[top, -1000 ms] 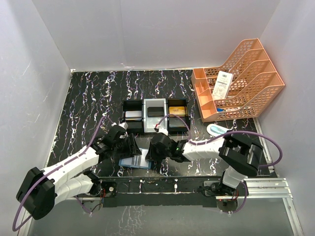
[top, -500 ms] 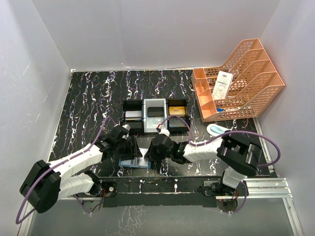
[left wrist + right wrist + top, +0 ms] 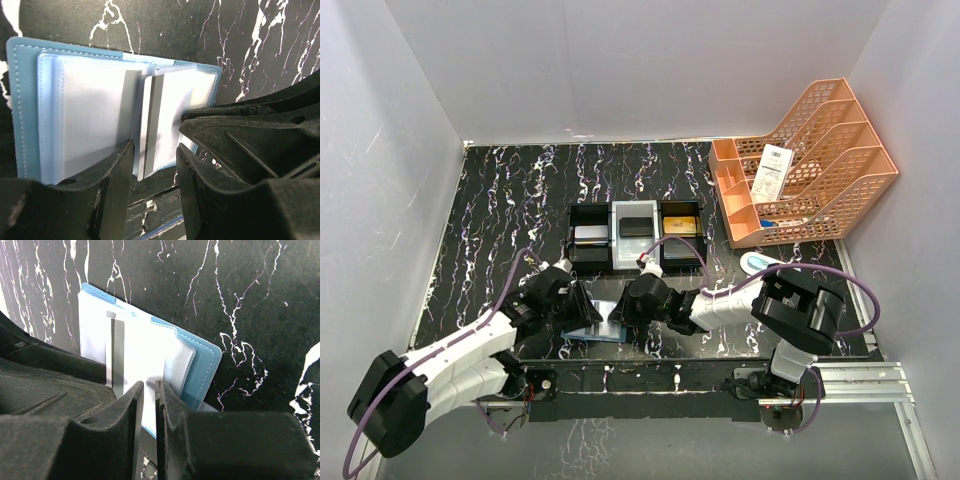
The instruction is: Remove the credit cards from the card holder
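Note:
The teal card holder [image 3: 592, 329] lies open on the black marbled table near the front edge, its clear pocket leaves [image 3: 85, 110] up. A pale card with a dark stripe [image 3: 159, 115] stands out of a middle pocket. My left gripper [image 3: 155, 150] is open, its jaws on either side of that card's lower edge with a gap. My right gripper [image 3: 149, 385] is pinched, with a narrow slit, on a pocket leaf of the card holder [image 3: 202, 365]. In the top view the left gripper [image 3: 582, 308] and right gripper [image 3: 628, 305] meet over the holder.
Behind the holder a black-and-white tray [image 3: 613, 247] holds a greyish card [image 3: 590, 233], a black card [image 3: 636, 227] and a gold card [image 3: 681, 226]. An orange file rack [image 3: 810, 170] with a white barcoded slip [image 3: 775, 172] stands back right. A white-and-blue oval case [image 3: 760, 264] lies beside it.
My left arm has drawn back towards the near left, and its jaws have narrowed round the card. The right gripper has edged slightly left and kept its pinch.

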`<state>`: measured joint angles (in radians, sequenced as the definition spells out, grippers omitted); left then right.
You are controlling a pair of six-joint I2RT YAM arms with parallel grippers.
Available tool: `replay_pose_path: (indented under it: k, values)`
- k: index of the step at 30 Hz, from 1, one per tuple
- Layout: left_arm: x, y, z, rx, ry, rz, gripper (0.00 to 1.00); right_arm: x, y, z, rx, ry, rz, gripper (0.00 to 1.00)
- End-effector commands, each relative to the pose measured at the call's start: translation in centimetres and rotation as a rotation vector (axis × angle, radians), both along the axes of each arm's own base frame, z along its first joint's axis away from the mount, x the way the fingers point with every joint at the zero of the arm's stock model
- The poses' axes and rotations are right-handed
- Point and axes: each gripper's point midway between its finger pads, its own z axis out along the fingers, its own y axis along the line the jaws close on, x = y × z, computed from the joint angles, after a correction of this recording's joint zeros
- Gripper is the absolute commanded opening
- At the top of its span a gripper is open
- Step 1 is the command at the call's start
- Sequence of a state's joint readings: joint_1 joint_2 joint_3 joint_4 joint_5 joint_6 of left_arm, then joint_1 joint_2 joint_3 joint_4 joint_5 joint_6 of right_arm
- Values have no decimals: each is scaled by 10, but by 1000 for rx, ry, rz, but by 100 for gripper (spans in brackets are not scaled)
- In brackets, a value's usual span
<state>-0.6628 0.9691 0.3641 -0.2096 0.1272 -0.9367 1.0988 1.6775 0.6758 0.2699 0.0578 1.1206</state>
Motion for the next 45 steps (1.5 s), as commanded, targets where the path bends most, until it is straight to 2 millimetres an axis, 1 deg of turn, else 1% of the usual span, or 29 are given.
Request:
replay_pose_path:
  k: [1,5,9,11,17,23,28,31,36,37,39,45]
  values:
    - [-4,12,-2,7,-12,62,38,-16,-42,-52,-212,62,1,16]
    - [-4,4,4,-45,-30,40,38,-16,-42,-52,-214,59,4,16]
    - [-7,-4,3,-79,-8,16,37,-16,-43,-51,-215,54,1,16]
    - [-6,-6,3,-97,-4,35,36,-15,-44,-51,-216,53,-1,16]
    - [-4,-3,4,-116,-7,90,32,-17,-43,-50,-199,55,5,16]
    - [-3,-8,7,-198,-17,131,26,-18,-47,-49,-191,54,-5,16]
    - [-3,-16,9,-268,-10,139,21,-20,-42,-45,-147,55,10,16]
    - [-1,-14,9,-260,-10,164,19,-20,-43,-47,-150,59,11,17]
    - [2,-11,14,-263,-32,188,19,-18,-46,-48,-156,63,1,16]
    - [2,-10,14,-264,-33,191,23,-18,-47,-48,-159,64,-1,17]
    - [2,-10,14,-261,-35,193,25,-18,-49,-49,-164,63,-4,17]
    - [3,-9,14,-244,-35,188,23,-18,-50,-49,-167,63,-5,16]
